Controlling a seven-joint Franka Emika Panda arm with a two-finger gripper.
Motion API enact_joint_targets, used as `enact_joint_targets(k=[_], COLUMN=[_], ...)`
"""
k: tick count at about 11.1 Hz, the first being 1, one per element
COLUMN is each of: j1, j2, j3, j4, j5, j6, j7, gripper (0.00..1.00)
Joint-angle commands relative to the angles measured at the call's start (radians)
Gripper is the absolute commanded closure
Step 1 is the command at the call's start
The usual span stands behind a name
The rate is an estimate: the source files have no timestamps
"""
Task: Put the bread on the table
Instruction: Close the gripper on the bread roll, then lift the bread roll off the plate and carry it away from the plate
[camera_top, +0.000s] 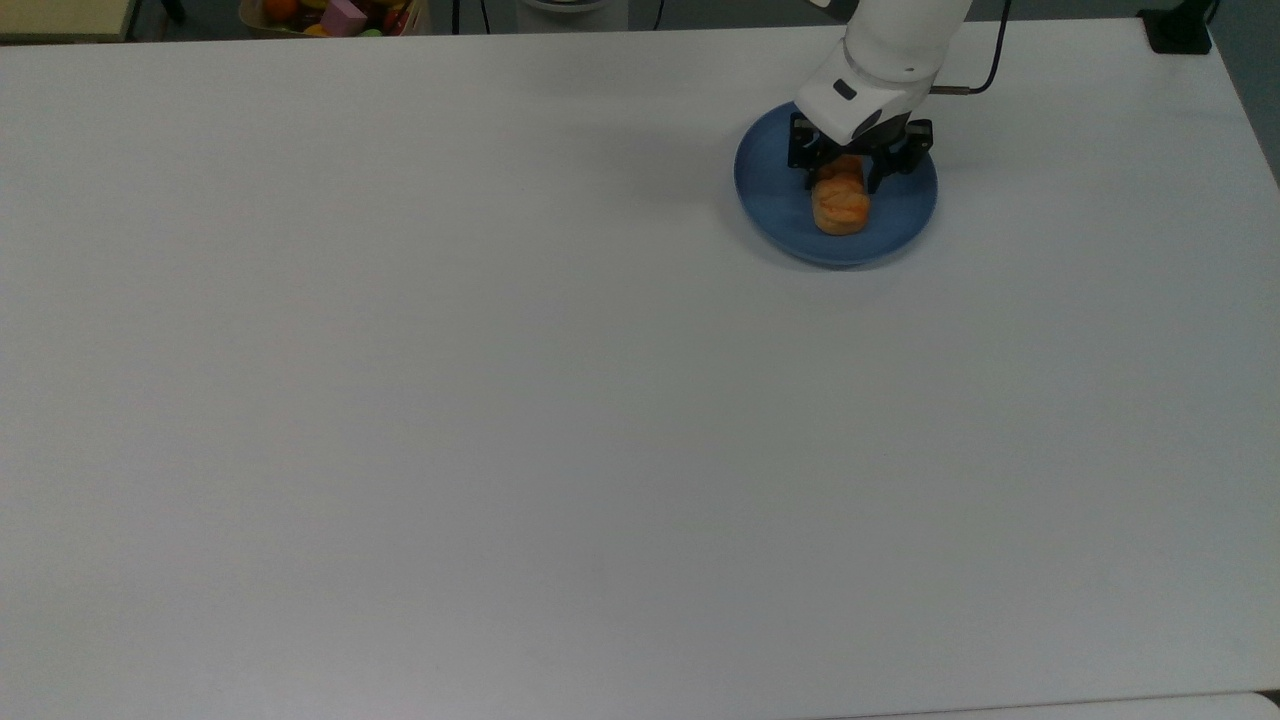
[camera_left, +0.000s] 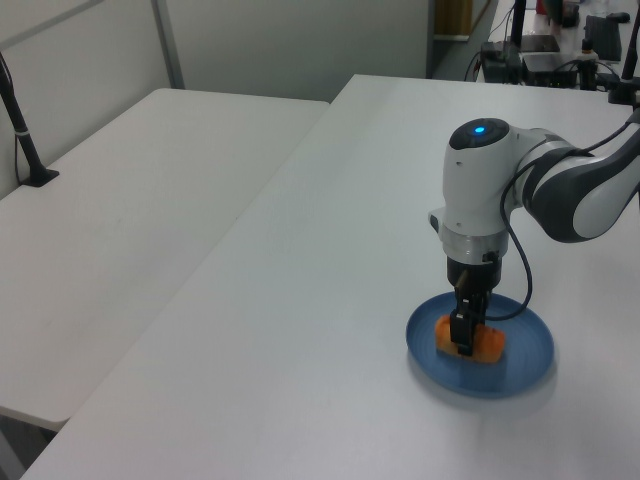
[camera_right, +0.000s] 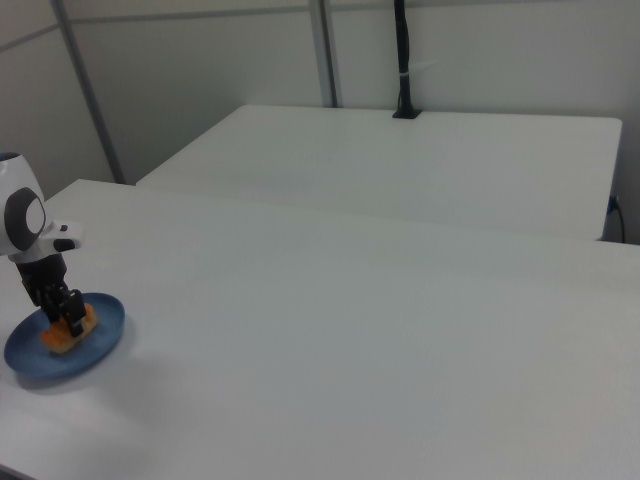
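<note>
One bread, one blue plate, two tables. The bread lies on the plate, upper right of the top view, lower right of the left view, lower left of the right view. My gripper is down over the bread's far end, fingers narrowed against both its sides; bread not lifted.
</note>
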Motion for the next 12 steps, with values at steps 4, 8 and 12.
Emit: enact_joint_targets(k=[4, 8, 12], j1=[0.010, 0.012, 0.003], j2=[-0.040, -0.129, -0.171], j3=[-0.006, -0.004, -0.004], j4=[-0.010, 0.023, 0.187], j5=[-0.023, -0.018, -0.006], j6=[-0.001, -0.109, -0.286], j7=[0.033, 0.035, 0.019], gripper=[0.85, 0.85, 0.85])
